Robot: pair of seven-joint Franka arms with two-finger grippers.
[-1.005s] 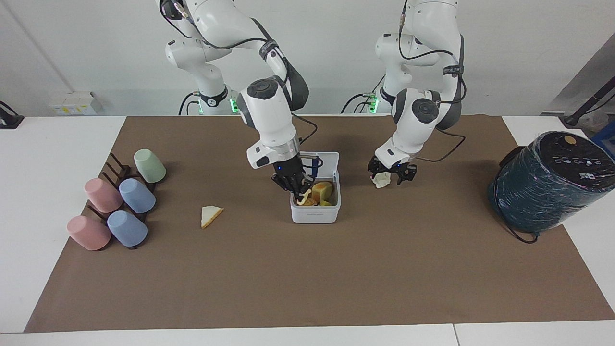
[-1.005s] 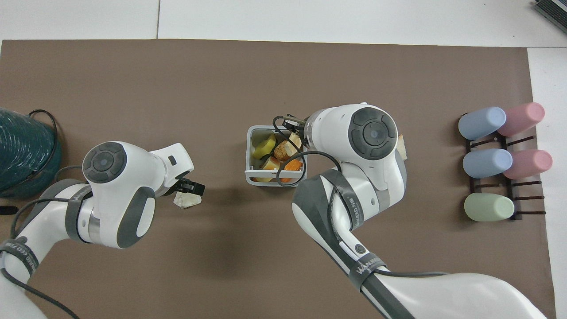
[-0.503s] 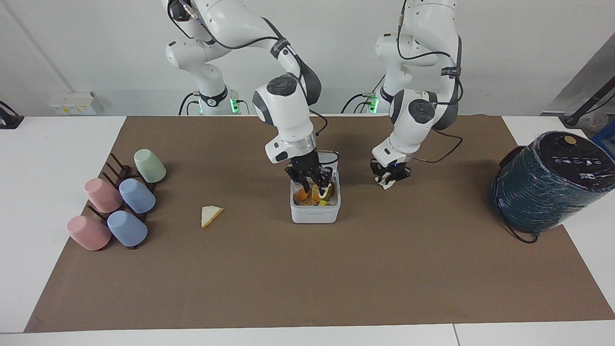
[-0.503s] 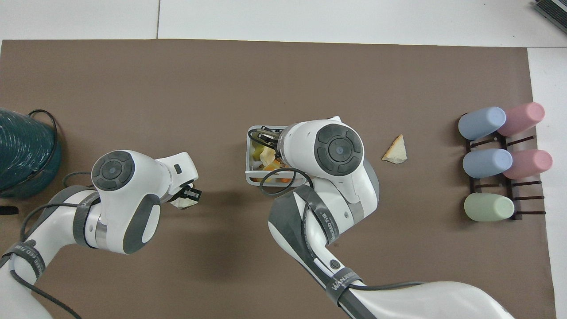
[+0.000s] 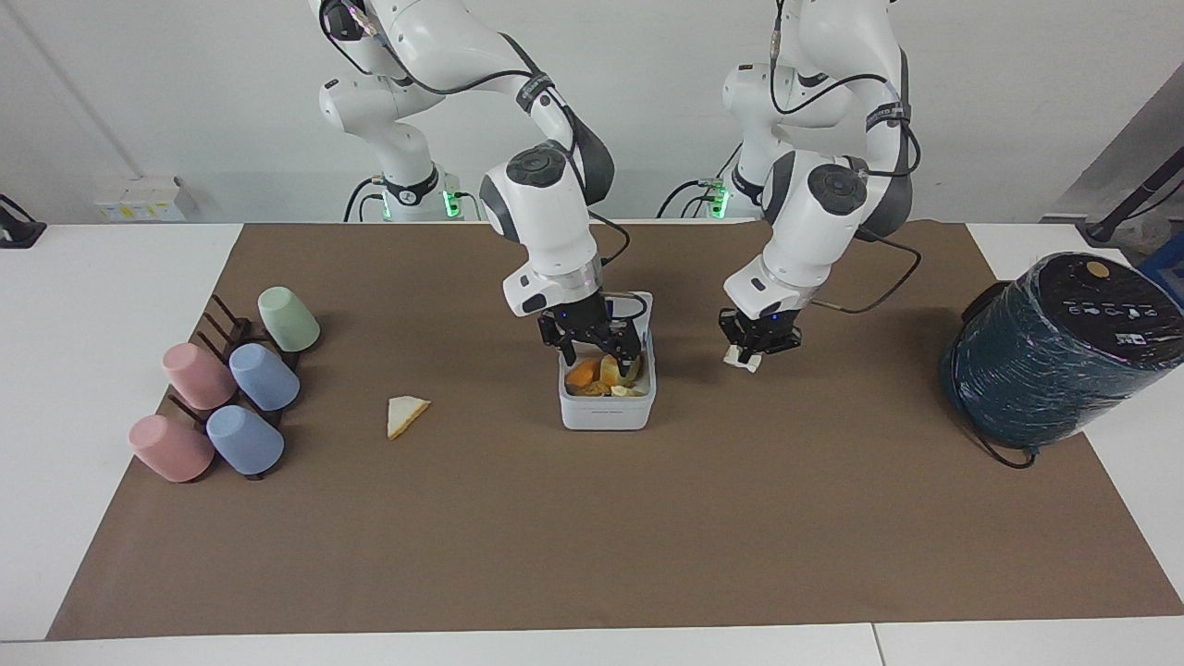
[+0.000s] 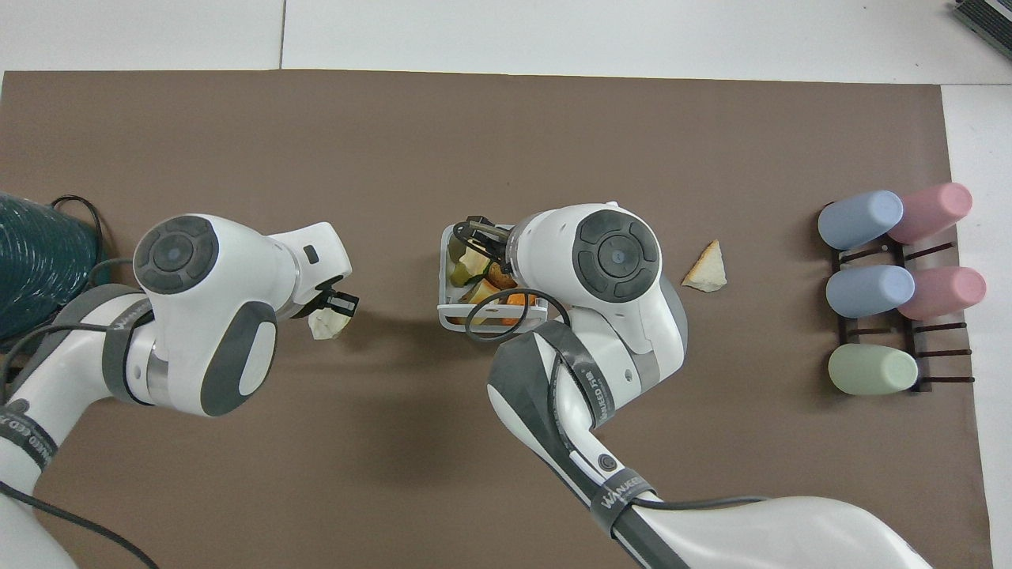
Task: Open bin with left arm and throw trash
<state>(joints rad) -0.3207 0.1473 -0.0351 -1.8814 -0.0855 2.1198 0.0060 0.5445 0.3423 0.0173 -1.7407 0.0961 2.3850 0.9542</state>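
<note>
now, from the facing view, my right tool hangs over the open bin, its fingers spread apart with nothing between them, just above the orange and yellow scraps already lying inside. my left tool hangs well above the tabletop beside the bin, toward the left arm's end, closed around the paper wad. the cream wedge lies alone on the brown mat, toward the right arm's end of the bin, between it and the rack of pastel cups. the dark teal cylinder stands well apart at the left arm's end.

from the overhead view, the bin is half hidden under my right wrist, lid up on the side nearer me. my left tool shows the wad poking out below it. the wedge rests flat.

i judge the wad light and soft; it will crush rather than slip, so a gentle pinch across its bulk should hold. the wedge looks thin and light, probably best pinched across its two long edges near the wide end.
</note>
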